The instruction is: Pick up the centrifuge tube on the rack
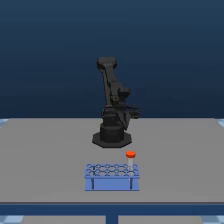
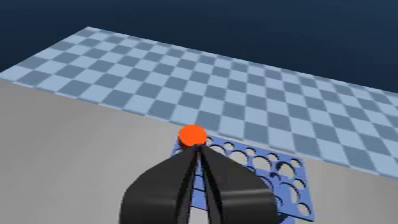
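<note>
The light-blue rack (image 1: 112,173) stands near the front of the grey table. The centrifuge tube (image 1: 131,159), whitish with an orange-red cap, stands upright in a hole at the rack's far corner on the exterior view's right. My black arm (image 1: 112,100) is folded up over its base behind the rack, well apart from it. In the wrist view my gripper (image 2: 197,151) is shut with nothing in it. Its two dark fingers come together in a line with the tube's orange cap (image 2: 192,135), which shows just beyond the tips. Part of the rack (image 2: 271,167) is hidden behind the fingers.
The arm's round black base (image 1: 111,137) sits on the grey table (image 1: 45,155) a short way behind the rack. A blue checkered floor (image 2: 231,85) lies beyond the table's edge.
</note>
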